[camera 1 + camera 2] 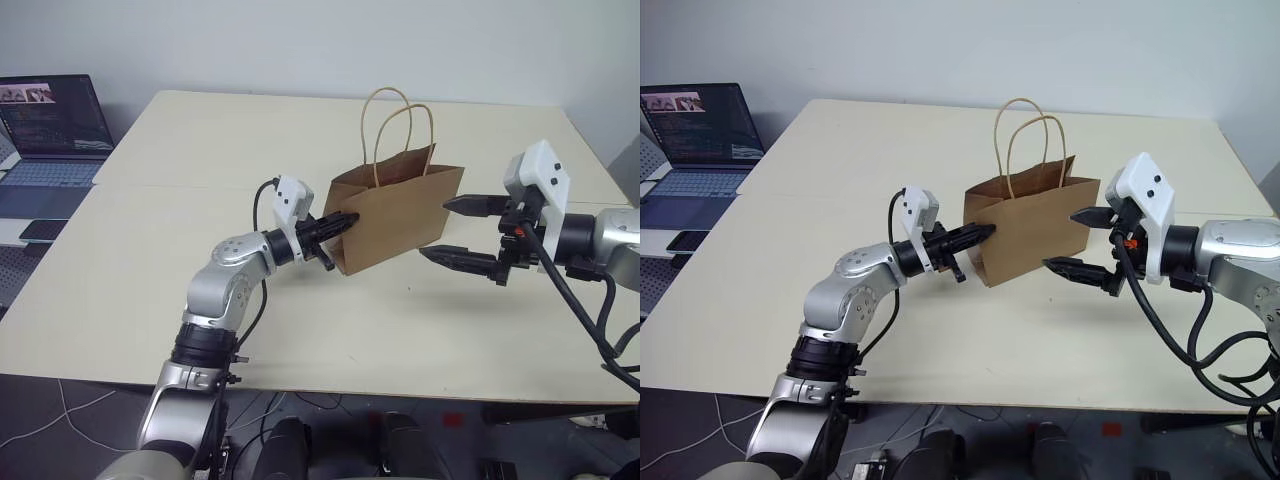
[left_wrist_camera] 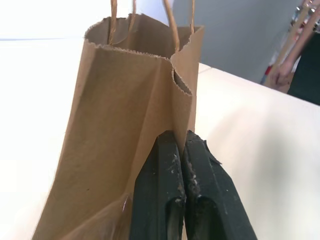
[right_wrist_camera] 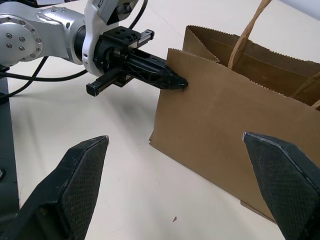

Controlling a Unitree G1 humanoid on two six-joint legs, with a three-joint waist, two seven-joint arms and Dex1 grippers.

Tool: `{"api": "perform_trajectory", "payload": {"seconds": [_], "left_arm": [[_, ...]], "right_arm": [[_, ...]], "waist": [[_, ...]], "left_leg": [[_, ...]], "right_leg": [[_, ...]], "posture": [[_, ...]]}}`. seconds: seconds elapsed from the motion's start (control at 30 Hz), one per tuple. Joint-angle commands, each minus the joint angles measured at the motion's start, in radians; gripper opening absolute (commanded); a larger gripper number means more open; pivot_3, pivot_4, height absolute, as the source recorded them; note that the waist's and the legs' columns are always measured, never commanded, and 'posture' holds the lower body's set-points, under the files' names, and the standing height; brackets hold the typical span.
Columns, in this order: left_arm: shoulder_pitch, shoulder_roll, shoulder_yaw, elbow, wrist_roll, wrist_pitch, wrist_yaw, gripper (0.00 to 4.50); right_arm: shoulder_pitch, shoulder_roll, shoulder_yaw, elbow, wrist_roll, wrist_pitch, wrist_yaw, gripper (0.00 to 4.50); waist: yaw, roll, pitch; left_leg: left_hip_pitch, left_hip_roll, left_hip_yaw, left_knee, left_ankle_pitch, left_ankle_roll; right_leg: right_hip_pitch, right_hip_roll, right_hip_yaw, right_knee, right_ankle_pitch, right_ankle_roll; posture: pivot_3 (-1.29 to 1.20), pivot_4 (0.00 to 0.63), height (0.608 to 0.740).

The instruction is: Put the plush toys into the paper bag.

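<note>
Laptop (image 1: 55, 130) sits at the 9–10 o'clock edge, on a separate desk beside the surface (image 1: 200, 150), not involved.

Left claw (image 1: 340, 222) reaches in level from about 8 o'clock. Its two black fingers are pressed together on the near vertical corner of the paper bag (image 1: 400, 215), pinching the paper about halfway up the side. Judged purpose: to hold the bag steady and keep that corner from folding, so the mouth stays available for loading.

The bag stands upright near the centre of the surface, base down, mouth facing 12 o'clock upward. Long axis of its footprint runs roughly from 8 to 2 o'clock across the surface. The twisted-cord handles (image 1: 398, 120) rise straight above the rim. The wrist view shows the rim crumpled inward above the pinch, so the mouth is only partly spread.

Right claw (image 1: 468, 232) hangs at 3 o'clock, just beside the bag's far end, fingers spread wide, clamped on nothing. Probably placed to take the opposite side or widen the mouth.

A person's hand (image 2: 281, 74) appears far beyond the surface in the left wrist view.
</note>
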State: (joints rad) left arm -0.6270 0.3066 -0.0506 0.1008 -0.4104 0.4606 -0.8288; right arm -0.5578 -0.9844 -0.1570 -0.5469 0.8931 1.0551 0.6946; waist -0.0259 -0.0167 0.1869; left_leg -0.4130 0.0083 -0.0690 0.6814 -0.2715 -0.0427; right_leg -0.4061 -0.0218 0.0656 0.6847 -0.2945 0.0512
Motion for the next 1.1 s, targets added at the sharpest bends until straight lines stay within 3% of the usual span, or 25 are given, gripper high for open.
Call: {"api": "perform_trajectory", "payload": {"seconds": [0.03, 0.2, 0.4, 0.67, 0.83, 0.93, 1.1], "left_arm": [[-0.054, 0.048, -0.002, 0.022, -0.023, -0.031, -0.131, 0.02], [-0.115, 0.161, 0.003, 0.089, -0.075, 0.009, -0.351, 0.02], [-0.152, 0.277, -0.008, 0.083, -0.183, 0.177, -0.575, 0.02], [-0.190, 0.233, -0.026, 0.057, -0.194, 0.201, -0.596, 0.02], [-0.185, 0.294, -0.116, 0.245, 0.039, -0.115, -0.629, 0.02], [-0.209, 0.273, -0.083, 0.351, 0.061, -0.179, -0.589, 0.02], [-0.199, 0.259, -0.041, 0.364, 0.048, -0.178, -0.556, 0.02]], "right_arm": [[0.026, -0.031, -0.072, -0.013, -0.020, -0.063, 0.041, 4.50], [0.101, -0.067, -0.204, 0.001, 0.008, -0.130, 0.150, 4.50], [0.149, -0.133, -0.340, 0.023, 0.108, -0.074, 0.217, 4.50], [0.196, -0.160, -0.380, 0.024, 0.142, -0.058, 0.201, 4.50], [0.242, -0.189, -0.400, 0.008, 0.156, -0.056, 0.228, 4.50], [0.258, -0.190, -0.400, -0.002, 0.161, -0.062, 0.223, 4.50], [0.273, -0.188, -0.382, -0.006, 0.137, -0.082, 0.222, 4.50]], "waist": [[0.000, 0.000, 0.000], [-0.001, 0.000, 0.000], [-0.003, 0.000, 0.000], [-0.001, 0.000, 0.000], [-0.005, 0.000, 0.000], [-0.004, 0.000, 0.000], [-0.003, 0.000, 0.000]], "left_leg": [[0.000, 0.000, 0.000, 0.000, 0.000, 0.000], [0.000, -0.001, 0.001, 0.000, 0.000, 0.000], [0.001, 0.000, 0.002, 0.000, 0.000, 0.000], [0.002, 0.001, 0.003, 0.000, 0.000, 0.000], [0.004, -0.001, 0.005, -0.001, 0.000, 0.000], [0.007, 0.000, 0.007, -0.002, 0.000, 0.000], [0.007, 0.000, 0.009, -0.001, 0.000, 0.000]], "right_leg": [[0.000, 0.000, 0.000, 0.000, 0.000, 0.000], [0.000, 0.001, -0.001, -0.001, 0.000, 0.000], [0.001, 0.002, 0.000, 0.000, 0.000, 0.000], [0.002, 0.001, 0.000, 0.000, 0.000, 0.000], [0.002, 0.003, 0.001, 0.000, 0.000, 0.000], [0.002, 0.003, 0.003, 0.002, 0.000, 0.000], [0.002, 0.002, 0.005, 0.004, 0.000, 0.000]], "posture": [[0.00, 0.150, 0.740], [0.00, 0.150, 0.740], [0.00, 0.150, 0.740], [0.00, 0.150, 0.740], [0.00, 0.150, 0.740], [0.00, 0.150, 0.740], [0.00, 0.150, 0.740]]}}
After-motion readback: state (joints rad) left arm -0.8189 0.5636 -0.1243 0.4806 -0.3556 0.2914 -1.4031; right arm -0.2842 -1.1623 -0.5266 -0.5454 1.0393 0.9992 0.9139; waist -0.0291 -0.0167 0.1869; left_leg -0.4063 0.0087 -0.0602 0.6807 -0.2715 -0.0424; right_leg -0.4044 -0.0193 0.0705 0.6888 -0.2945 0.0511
